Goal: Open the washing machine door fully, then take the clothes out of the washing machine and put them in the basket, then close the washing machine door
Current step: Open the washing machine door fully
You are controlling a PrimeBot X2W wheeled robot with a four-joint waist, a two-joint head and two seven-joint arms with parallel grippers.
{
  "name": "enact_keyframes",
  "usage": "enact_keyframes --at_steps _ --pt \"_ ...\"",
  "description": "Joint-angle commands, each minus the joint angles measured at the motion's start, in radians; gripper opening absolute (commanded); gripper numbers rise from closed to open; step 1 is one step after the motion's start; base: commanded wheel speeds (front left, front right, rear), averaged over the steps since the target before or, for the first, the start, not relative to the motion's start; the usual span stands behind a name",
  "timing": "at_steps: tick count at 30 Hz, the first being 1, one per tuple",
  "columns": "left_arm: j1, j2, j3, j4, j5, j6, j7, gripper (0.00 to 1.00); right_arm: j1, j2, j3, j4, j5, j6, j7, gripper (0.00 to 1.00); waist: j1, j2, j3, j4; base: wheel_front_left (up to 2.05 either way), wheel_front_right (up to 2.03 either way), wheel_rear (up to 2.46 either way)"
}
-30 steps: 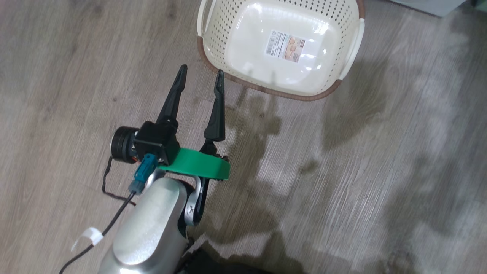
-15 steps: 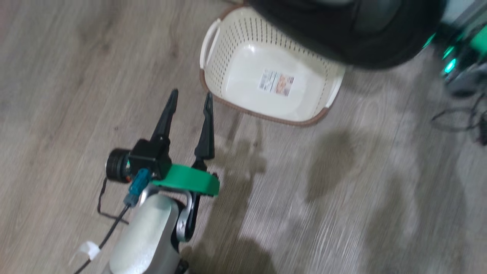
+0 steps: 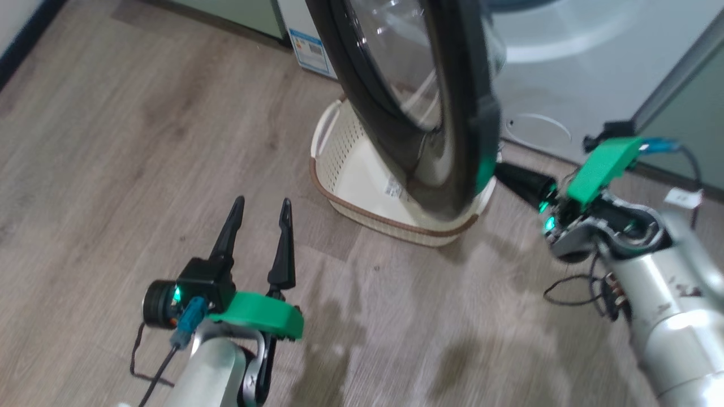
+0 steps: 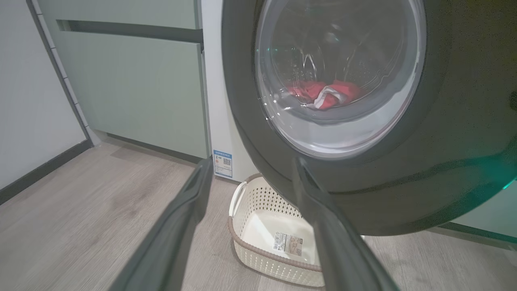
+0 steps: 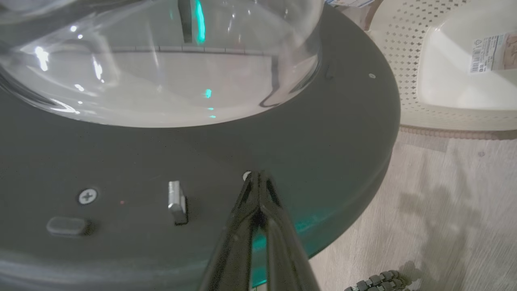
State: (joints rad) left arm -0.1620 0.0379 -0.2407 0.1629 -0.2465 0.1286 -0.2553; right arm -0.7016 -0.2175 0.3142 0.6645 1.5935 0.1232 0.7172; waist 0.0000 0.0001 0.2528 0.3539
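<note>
Half open only: our head camera has lifted, bringing the washing machine door (image 3: 464,113) into sight above the basket (image 3: 339,141). Our right gripper (image 5: 255,178), fingers pinched together, presses its inner face, while our left gripper (image 3: 261,202) hangs spread and empty. The clothes (image 4: 323,93) lie inside the washing machine (image 3: 543,85).

The left gripper (image 3: 262,204) sits low with its two fingers spread wide apart, pointing forward. The right gripper (image 5: 255,178) has its fingers pressed together. The right arm (image 3: 667,305) reaches sideways.
</note>
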Motion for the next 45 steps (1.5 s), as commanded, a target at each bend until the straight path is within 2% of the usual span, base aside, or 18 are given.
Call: enact_keyframes --at_steps 1,12,23,24,25,26,31,36,45 --pt "-0.006 0.012 0.039 -0.027 0.006 -0.006 -0.006 1.0 0.008 0.025 0.011 -0.034 0.002 0.008 -0.003 0.0 0.0 -0.0001 -0.027 0.018 0.0 0.0 0.0" --pt "0.031 0.012 0.067 -0.025 0.011 -0.018 -0.006 1.0 0.081 0.118 0.049 -0.012 -0.021 0.008 -0.04 0.0 0.0 -0.0001 -0.08 0.042 0.0 0.0 0.0" --pt "0.072 0.012 0.135 -0.011 0.035 -0.038 -0.006 1.0 0.149 0.113 0.034 -0.028 -0.033 0.008 -0.124 0.0 0.0 -0.0001 -0.155 -0.014 0.0 0.0 0.0" --pt "0.077 0.012 0.146 -0.01 0.04 -0.045 -0.006 1.0 0.159 0.109 0.032 -0.033 -0.037 0.008 -0.137 0.29 0.0 -0.0001 -0.165 -0.023 0.0 0.0 0.0" --pt "0.081 0.012 0.159 -0.008 0.046 -0.054 -0.006 1.0 0.169 0.106 0.031 -0.04 -0.04 0.008 -0.149 0.53 0.0 -0.0001 -0.175 -0.034 0.0 0.0 0.0" --pt "0.085 0.012 0.172 -0.006 0.054 -0.064 -0.006 1.0 0.18 0.102 0.031 -0.047 -0.045 0.008 -0.161 1.0 0.0 -0.0001 -0.185 -0.045 0.0 0.0 0.0" --pt "0.1 0.012 0.245 0.0 0.095 -0.106 -0.006 1.0 0.239 0.076 0.042 -0.111 -0.075 0.008 -0.238 1.0 0.0 -0.0001 -0.223 -0.109 0.0 0.0 0.0" --pt "0.104 0.013 0.313 0.002 0.13 -0.145 -0.006 1.0 0.284 0.029 0.059 -0.171 -0.12 0.008 -0.377 1.0 0.0 -0.0001 -0.243 -0.173 0.0 0.0 0.0" --pt "0.111 0.014 0.4 0.011 0.161 -0.188 -0.006 1.0 0.33 -0.095 0.137 -0.239 -0.235 0.008 -0.768 1.0 0.0 -0.0001 -0.266 -0.268 0.0 0.0 0.0"
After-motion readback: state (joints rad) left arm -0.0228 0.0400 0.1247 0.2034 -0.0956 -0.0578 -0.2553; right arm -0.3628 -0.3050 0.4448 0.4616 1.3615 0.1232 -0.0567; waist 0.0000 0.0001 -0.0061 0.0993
